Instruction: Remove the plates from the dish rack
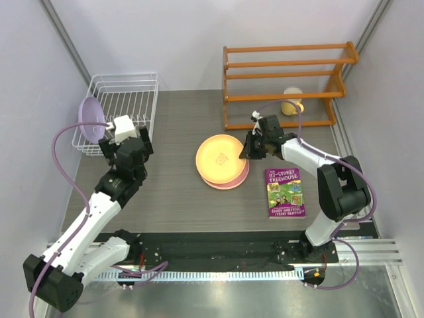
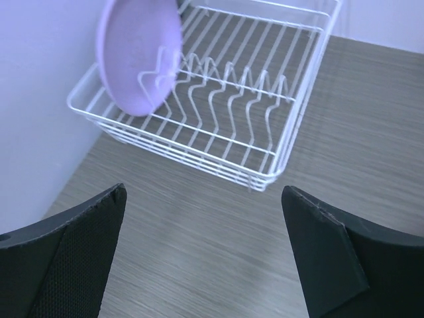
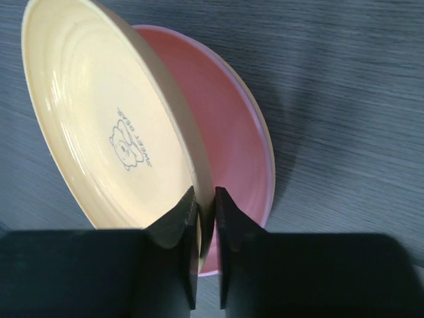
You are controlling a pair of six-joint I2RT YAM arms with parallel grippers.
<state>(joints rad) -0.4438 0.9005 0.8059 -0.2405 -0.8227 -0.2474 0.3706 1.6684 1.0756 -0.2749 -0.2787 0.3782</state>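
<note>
A lavender plate (image 1: 91, 118) stands upright at the left end of the white wire dish rack (image 1: 122, 77), which also shows in the left wrist view (image 2: 285, 132) with the plate (image 2: 139, 56) leaning between its tines. My left gripper (image 1: 114, 140) is open and empty, over the table just in front of the rack (image 2: 204, 199). My right gripper (image 1: 248, 151) is shut on the right rim of an orange-yellow plate (image 3: 99, 112), holding it tilted over a pink plate (image 3: 232, 119) lying mid-table (image 1: 228, 183). A thin yellowish rim shows under the pink plate.
An orange wooden slatted shelf rack (image 1: 285, 66) stands at the back right with a yellow mug (image 1: 292, 105) on its lower level. A purple book (image 1: 285, 192) lies on the table to the right of the plates.
</note>
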